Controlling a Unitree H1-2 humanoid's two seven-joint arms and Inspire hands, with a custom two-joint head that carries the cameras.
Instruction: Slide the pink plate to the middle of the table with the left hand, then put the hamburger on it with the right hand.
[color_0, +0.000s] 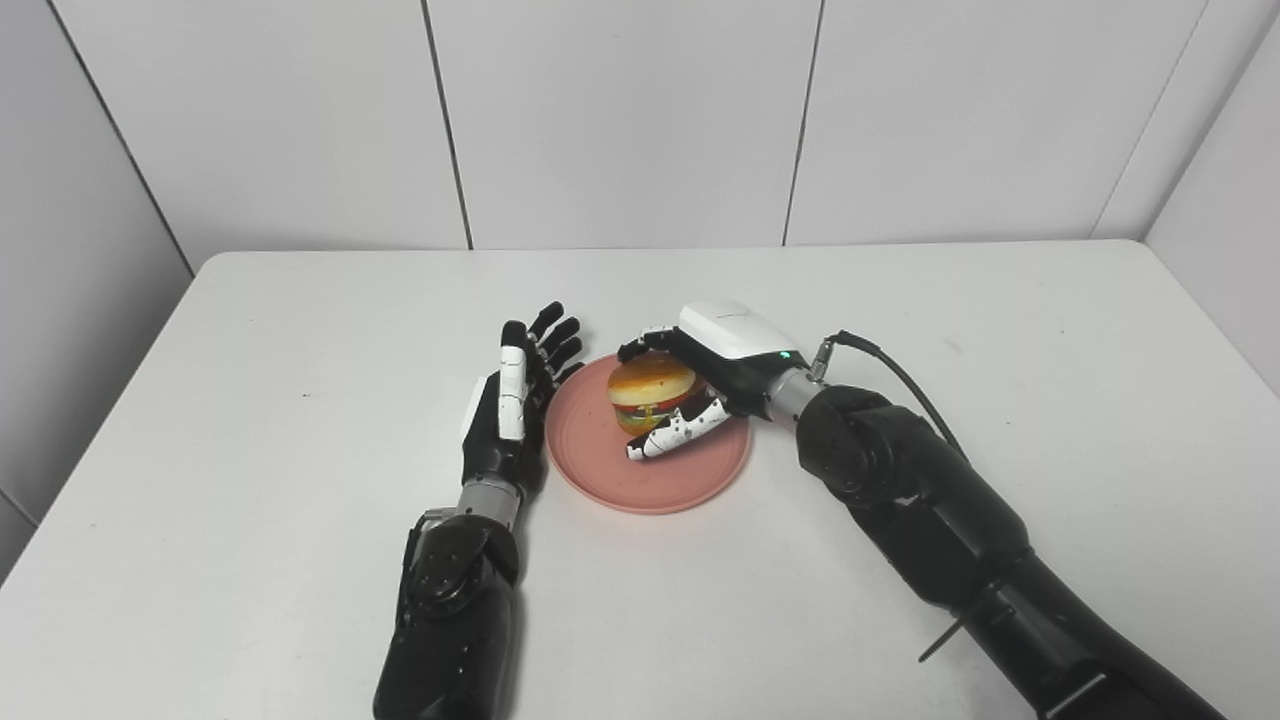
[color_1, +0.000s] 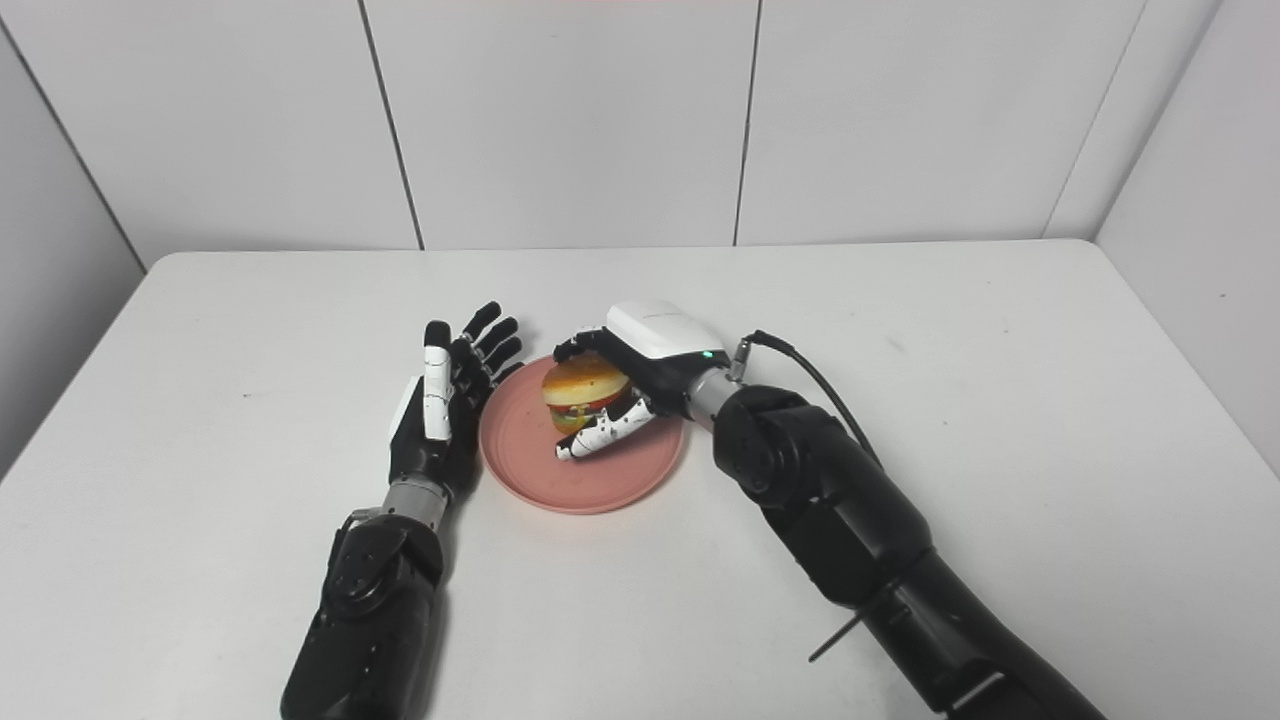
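Hamburger, toy, tan bun with layered filling (color_0: 652, 392) on round pink plastic plate (color_0: 610, 470), frame centre on white worktop (color_0: 300, 330) | right hand (color_0: 715, 375) fingers clamped around the burger | left hand (color_0: 510, 400) fingers spread apart, empty, just beside the plate's left rim

We count one round pink plastic plate (color_0: 600, 468) on the one white rectangular desk (color_0: 250, 400). On that plate we count one toy hamburger (color_0: 650, 388) with a tan bun and red, green and yellow layers. We count two robot hands: one black-and-white left hand (color_0: 510, 410) with its fingers (color_0: 556, 335) spread beside the plate, and one right hand (color_0: 700, 385) with a white back, its fingers (color_0: 680, 432) wrapped around the hamburger. We also count one black cable (color_0: 900, 375) at the right wrist.
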